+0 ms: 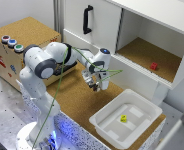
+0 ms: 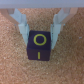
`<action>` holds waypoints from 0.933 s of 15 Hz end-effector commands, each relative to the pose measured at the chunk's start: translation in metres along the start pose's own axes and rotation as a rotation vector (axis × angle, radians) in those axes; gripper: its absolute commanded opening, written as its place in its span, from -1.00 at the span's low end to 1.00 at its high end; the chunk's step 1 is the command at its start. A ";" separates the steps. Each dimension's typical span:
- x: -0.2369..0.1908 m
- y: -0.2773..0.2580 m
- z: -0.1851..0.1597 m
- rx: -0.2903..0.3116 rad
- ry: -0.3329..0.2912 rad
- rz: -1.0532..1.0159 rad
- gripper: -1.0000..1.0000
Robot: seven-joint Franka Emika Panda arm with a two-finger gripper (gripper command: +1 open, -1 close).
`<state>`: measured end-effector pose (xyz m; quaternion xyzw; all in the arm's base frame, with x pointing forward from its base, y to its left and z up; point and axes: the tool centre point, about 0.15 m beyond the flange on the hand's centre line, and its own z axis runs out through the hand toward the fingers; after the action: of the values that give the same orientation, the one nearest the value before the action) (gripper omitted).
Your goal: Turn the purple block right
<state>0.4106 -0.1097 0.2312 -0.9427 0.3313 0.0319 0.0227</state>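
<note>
Looking at the wrist view, the gripper (image 2: 40,31) is closed on the block (image 2: 39,46) on the cork table (image 2: 12,62), fingers (image 2: 20,22) against its two sides.

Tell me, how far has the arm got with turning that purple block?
Reaching looks done: in the wrist view the purple block sits on the cork surface between the two fingers, gripper closed on it. In hand is turning it; how far it has turned yet is unclear. The rightward turn itself appears unfinished.

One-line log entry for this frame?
gripper | jaws closed, holding purple block | block on cork surface | turn not done
</note>
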 end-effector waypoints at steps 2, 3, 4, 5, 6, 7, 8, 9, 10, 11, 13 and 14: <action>0.000 -0.015 0.007 0.027 -0.085 0.322 -1.00; -0.007 -0.019 0.008 0.020 -0.087 0.371 -1.00; -0.015 -0.025 0.010 0.029 -0.102 0.410 -1.00; -0.023 -0.030 0.013 0.037 -0.110 0.447 -1.00; -0.035 -0.034 0.021 0.083 -0.132 0.506 -1.00; -0.044 -0.040 0.027 0.118 -0.142 0.540 -1.00; -0.052 -0.045 0.029 0.120 -0.158 0.558 -1.00; -0.059 -0.046 0.026 0.121 -0.162 0.569 -1.00; -0.065 -0.041 0.022 0.127 -0.152 0.610 -1.00; -0.074 -0.033 0.016 0.147 -0.129 0.686 -1.00; -0.078 -0.025 0.006 0.154 -0.084 0.768 -1.00; -0.081 -0.022 -0.001 0.153 -0.044 0.812 -1.00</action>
<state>0.3991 -0.0476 0.2132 -0.7859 0.6061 0.1007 0.0698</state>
